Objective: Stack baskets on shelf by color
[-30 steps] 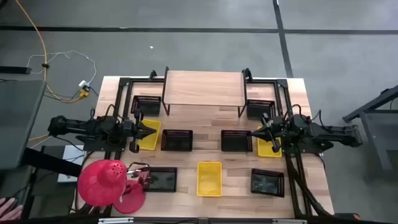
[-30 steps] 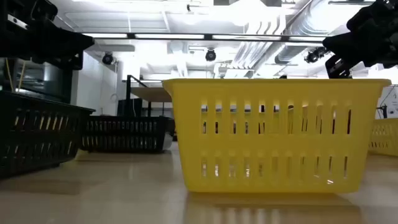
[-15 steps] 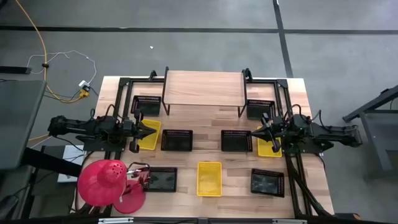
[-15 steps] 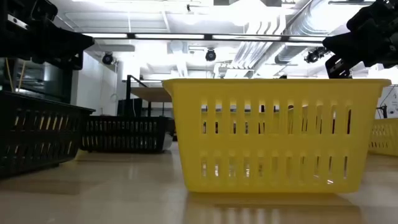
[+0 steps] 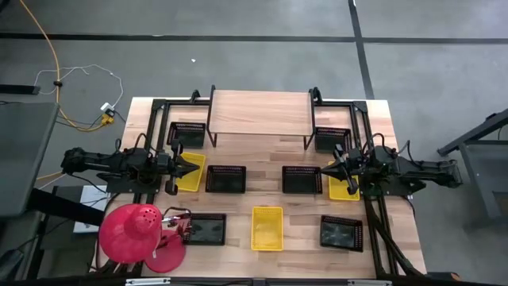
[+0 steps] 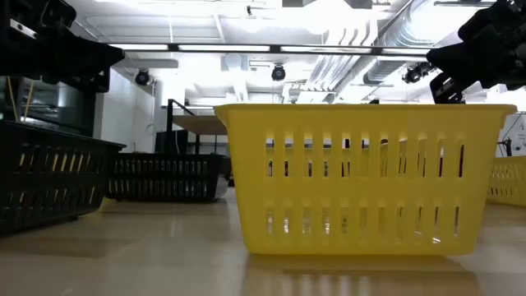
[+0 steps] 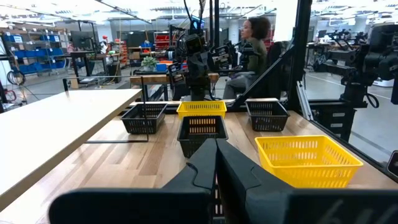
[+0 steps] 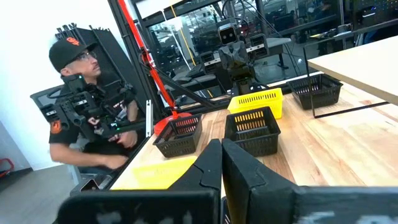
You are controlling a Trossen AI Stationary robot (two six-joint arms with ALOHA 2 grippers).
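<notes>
At 9 o'clock: left gripper (image 5: 193, 166) fingers pressed together, holding nothing, above a yellow basket (image 5: 189, 176) | 3 o'clock: right gripper (image 5: 333, 168) likewise closed and empty over another yellow basket (image 5: 344, 187) | 12 o'clock: shelf (image 5: 259, 113) bare | 6 o'clock: third yellow basket (image 5: 267, 228), black baskets (image 5: 225, 179) around.

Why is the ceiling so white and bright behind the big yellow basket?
In the low view the ceiling lights glare white, washing out the room above the yellow basket, and the tabletop mirrors it faintly; in the high view the light looks even, with no strong glare.
</notes>
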